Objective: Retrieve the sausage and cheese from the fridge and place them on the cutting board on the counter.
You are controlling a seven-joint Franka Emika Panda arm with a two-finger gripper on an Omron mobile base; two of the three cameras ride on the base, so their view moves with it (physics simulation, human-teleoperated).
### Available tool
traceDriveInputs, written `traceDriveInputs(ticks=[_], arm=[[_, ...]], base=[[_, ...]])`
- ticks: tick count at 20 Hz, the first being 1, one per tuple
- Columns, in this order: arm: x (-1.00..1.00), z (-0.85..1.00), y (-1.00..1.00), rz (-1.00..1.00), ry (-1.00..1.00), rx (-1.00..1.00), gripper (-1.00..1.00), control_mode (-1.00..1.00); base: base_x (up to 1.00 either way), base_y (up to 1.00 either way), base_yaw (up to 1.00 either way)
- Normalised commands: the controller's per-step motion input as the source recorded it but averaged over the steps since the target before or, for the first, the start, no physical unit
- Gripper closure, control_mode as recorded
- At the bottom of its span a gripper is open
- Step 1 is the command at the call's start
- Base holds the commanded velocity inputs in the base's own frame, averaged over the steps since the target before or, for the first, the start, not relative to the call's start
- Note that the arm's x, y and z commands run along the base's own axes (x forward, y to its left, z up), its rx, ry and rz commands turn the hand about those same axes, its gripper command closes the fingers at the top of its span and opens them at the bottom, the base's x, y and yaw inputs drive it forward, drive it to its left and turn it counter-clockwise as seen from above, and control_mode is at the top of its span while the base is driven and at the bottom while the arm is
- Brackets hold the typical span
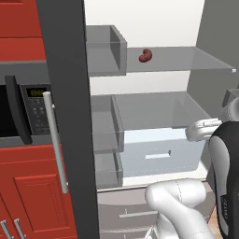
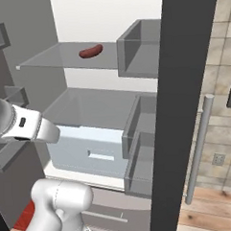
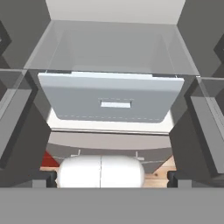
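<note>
Fridge (image 1: 154, 28) stands open, both doors swung out. Sausage (image 1: 145, 55) lies on the upper shelf (image 1: 186, 58), toward its left side, well apart from the far wall. Below that shelf, a second shelf (image 1: 158, 109); under it a crisper drawer (image 1: 158, 151). Door bins (image 1: 105, 49) hang on the left door, left of the sausage. Microwave (image 1: 23, 109) sits left of the fridge, above cabinets (image 1: 37, 196).
</note>
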Motion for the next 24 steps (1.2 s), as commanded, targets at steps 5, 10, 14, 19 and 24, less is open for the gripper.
traceDriveInputs(ticks=[5, 10, 14, 19, 24], arm=[[-0.17, 0.27, -0.06, -0.03, 0.00, -0.02, -1.00, -1.00], [-0.24, 0.64, -0.17, -0.06, -0.02, -0.03, -1.00, -1.00], [0.31, 0.47, -0.06, 0.00, -0.04, -0.01, -1.00, -1.00], [0.97, 0.07, 0.01, 0.00, -0.01, 0.00, -1.00, -1.00], [0.95, -0.09, 0.02, 0.00, -0.17, -0.01, -1.00, -1.00]], base=[[-0.10, -0.04, -0.02], [0.00, 0.00, 0.00], [0.00, 0.00, 0.00], [0.00, 0.00, 0.00], [0.00, 0.00, 0.00]])
